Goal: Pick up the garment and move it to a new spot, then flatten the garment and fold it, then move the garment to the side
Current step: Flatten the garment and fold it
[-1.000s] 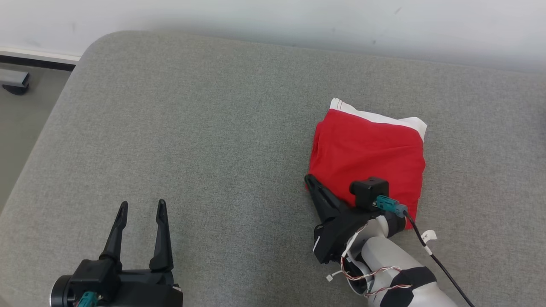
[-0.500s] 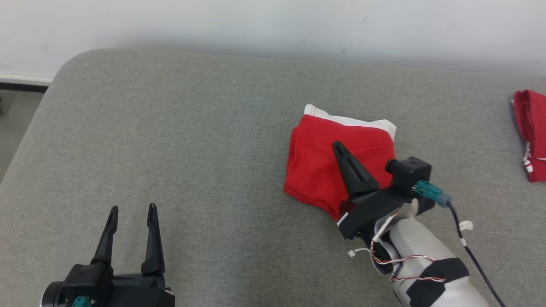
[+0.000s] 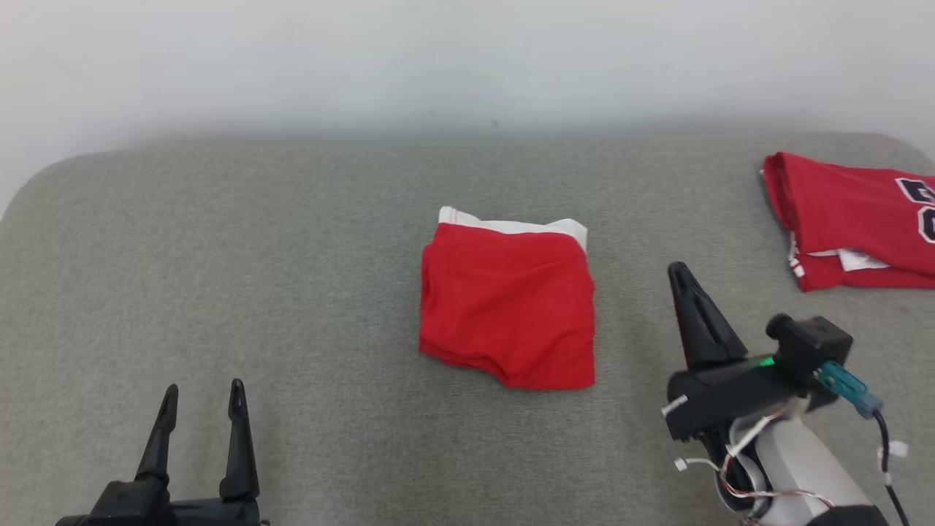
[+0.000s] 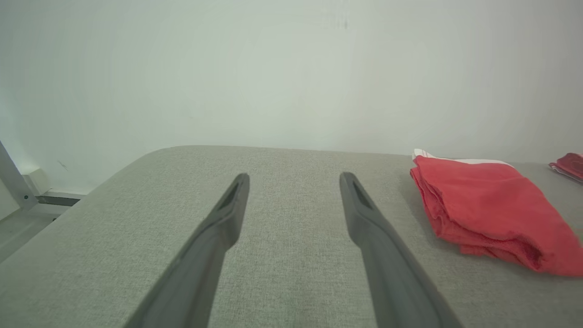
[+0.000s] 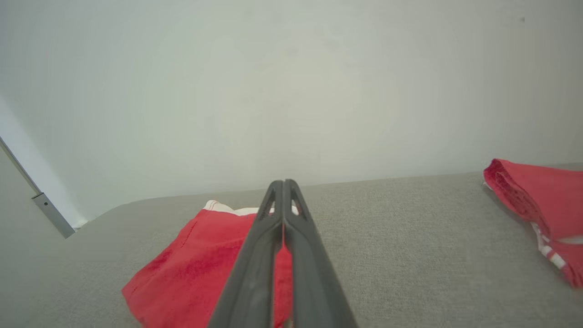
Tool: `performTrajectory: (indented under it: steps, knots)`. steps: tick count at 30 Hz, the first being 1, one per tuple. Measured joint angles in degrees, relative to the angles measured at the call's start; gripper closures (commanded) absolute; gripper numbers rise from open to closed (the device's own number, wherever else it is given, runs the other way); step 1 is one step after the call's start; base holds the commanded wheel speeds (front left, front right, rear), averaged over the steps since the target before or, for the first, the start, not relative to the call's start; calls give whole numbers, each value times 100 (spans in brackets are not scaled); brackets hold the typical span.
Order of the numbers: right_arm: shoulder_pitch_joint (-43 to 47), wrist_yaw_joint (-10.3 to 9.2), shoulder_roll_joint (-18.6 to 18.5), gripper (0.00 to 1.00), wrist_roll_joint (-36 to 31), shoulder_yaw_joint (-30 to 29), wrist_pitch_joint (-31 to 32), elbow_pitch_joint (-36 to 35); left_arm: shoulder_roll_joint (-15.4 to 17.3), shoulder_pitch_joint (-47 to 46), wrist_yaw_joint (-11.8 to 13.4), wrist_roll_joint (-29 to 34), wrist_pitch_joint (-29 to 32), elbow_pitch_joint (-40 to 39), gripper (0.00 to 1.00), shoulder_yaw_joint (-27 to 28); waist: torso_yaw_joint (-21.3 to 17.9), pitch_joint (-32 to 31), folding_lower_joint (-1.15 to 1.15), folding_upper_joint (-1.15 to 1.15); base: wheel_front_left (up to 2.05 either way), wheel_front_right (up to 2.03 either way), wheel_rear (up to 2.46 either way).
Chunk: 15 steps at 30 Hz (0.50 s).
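Off the folded red garment [image 3: 508,307] came the right pincer [image 3: 679,276] — shut, empty, beside it above the grey cushion [image 3: 292,256] — the left pincer [image 3: 203,391] gaping empty; shifting it aside seemingly remained, needing jaws opened round all layers.

A grey fabric-covered worktop [image 3: 292,307] with rounded corners stands against a plain pale wall [image 3: 467,58]. Off the worktop's left corner, a slanted metal strut [image 4: 12,175], a white skirting [image 4: 63,195] and pale grey floor [image 4: 20,232]; soft, even light across the worktop
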Motion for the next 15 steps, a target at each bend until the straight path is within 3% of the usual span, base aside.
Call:
performTrajectory:
  steps: [6, 7, 8, 9, 10, 15]
  knots:
    - [736, 0, -38, 97, -221, -543, -1, -402, 24, 153, -16, 190, 0, -4, 0, 88, -267, -162, 0, 0, 0, 0, 0]
    - [866, 0, -30, 68, -246, -610, 0, -452, 24, 183, -14, 200, 0, -5, 0, 114, -296, -193, 0, 0, 0, 0, 0]
    - [974, 0, -18, 46, -283, -673, -1, -506, 26, 215, -4, 225, 0, -4, 0, 142, -323, -221, 0, 0, 0, 0, 0]
    - [1067, 0, 0, 5, -323, -737, -1, -567, 29, 241, 11, 230, 0, -4, 0, 175, -347, -248, 0, 0, 0, 0, 0]
    - [1157, 0, 22, 0, -369, -797, -1, -624, 33, 264, 24, 234, 0, -2, 0, 202, -369, -276, 0, 0, 0, 0, 0]
    - [1563, 0, 163, 0, -655, -1023, -1, -925, 80, 399, 44, 292, 0, 46, 0, 308, -429, -405, 0, 0, 0, 0, 0]
